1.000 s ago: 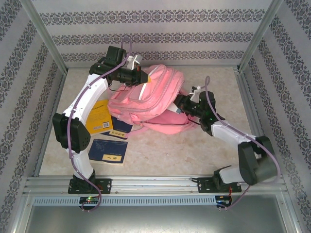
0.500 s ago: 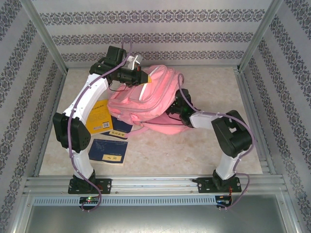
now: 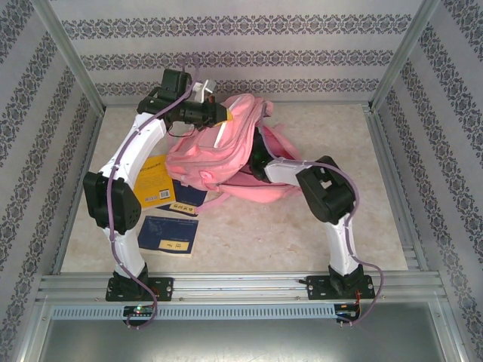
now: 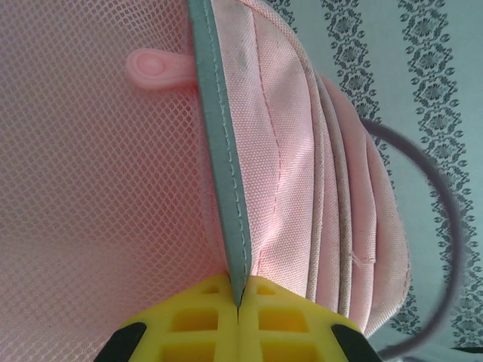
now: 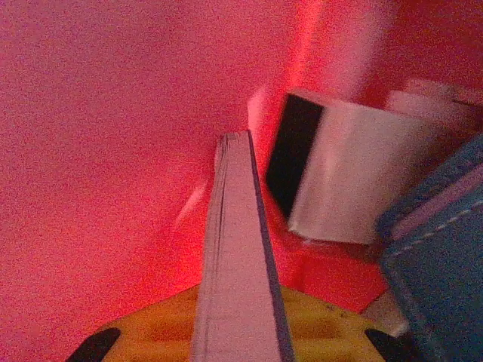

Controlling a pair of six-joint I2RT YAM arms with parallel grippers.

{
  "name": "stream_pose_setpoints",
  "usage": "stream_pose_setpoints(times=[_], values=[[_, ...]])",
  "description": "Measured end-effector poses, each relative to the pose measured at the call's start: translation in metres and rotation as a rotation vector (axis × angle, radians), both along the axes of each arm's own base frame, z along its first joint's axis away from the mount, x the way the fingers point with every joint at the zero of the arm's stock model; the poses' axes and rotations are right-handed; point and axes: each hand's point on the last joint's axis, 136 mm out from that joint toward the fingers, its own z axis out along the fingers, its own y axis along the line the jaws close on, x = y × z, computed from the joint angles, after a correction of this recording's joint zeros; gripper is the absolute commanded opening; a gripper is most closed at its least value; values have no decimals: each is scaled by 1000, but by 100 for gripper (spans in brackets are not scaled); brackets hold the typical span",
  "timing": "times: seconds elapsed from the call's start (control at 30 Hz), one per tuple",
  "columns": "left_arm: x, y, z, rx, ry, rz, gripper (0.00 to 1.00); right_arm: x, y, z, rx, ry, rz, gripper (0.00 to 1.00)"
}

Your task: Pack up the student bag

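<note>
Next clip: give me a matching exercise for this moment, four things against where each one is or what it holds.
Things:
1. left gripper
2. right gripper
3. yellow book
4. near blue book

States:
A. flat on the table, by the left arm's base, apart from the bag
B. inside the bag, shut on a thin book
C. shut on the bag's grey trim
D. on the table, between the left arm and the bag

Pairs: 1-C, 2-B, 3-D, 4-A
</note>
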Motion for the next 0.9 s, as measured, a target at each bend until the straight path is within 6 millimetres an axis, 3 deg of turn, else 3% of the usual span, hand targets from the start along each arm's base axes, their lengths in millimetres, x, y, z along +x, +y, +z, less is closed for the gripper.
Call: stream_pose_setpoints(times=[0.07, 0.13, 0.27, 0.63, 0.77, 0.9], values=[[3, -2, 2, -17, -1, 3, 0, 0, 11, -11, -4, 10, 13, 20], [3, -4, 1, -35, 7, 1, 0, -3, 22, -11, -10, 7, 20, 25], [5, -6, -2, -55, 19, 6, 0, -9, 36, -14, -46, 16, 36, 43], [15, -6, 5, -95, -4, 19, 0, 5, 40, -4, -167, 27, -5, 80], [17, -5, 9, -111, -4, 23, 0, 5, 40, -3, -185, 20, 0, 88], [17, -4, 10, -142, 4, 12, 0, 1, 40, 3, -158, -1, 16, 89]])
